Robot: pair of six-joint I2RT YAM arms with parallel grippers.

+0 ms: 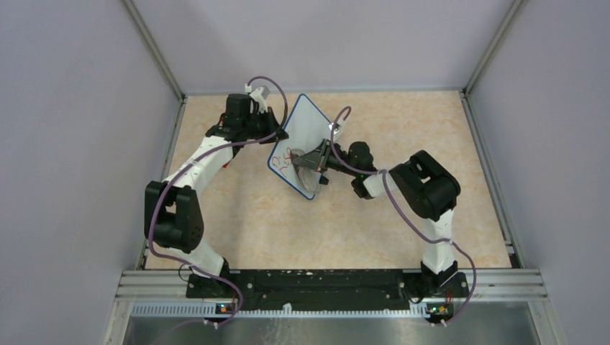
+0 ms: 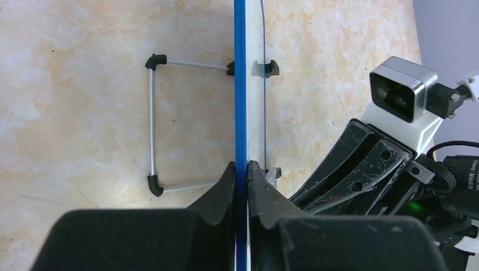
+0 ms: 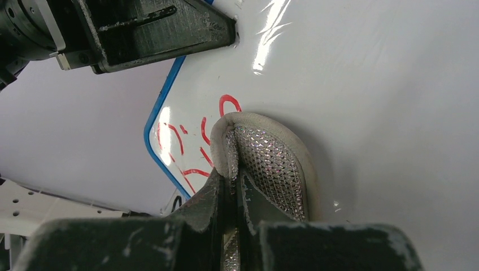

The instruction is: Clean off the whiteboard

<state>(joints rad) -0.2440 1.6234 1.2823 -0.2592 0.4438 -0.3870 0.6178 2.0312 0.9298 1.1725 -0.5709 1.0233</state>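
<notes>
Right fingers (image 3: 209, 209), dark and scuffed, fill the bottom of the right wrist view, closed tight on a fold of grey cloth (image 3: 271, 164) with a glittery mesh face. The cloth's rounded end is pressed flat against the whiteboard (image 3: 367, 101), whose glossy white face spreads out beyond it. Red writing (image 3: 183, 144) runs on the board just beside the cloth, between it and the rounded corner of the blue frame (image 3: 164, 93); one red loop touches the cloth's tip. Farther along that board edge, the left fingers (image 2: 220, 192) are clamped on the frame, one on each face, seen edge-on from the left wrist. Beneath the board a thin wire stand (image 2: 151, 121) with black corner pieces lies on the table. From above, the whiteboard is held tilted over the far middle of the table (image 1: 403, 215), with the left fingers at its far-left edge and the right fingers and cloth on its front face, toward the near corner. Whether the board's lowest corner touches the table cannot be told.
</notes>
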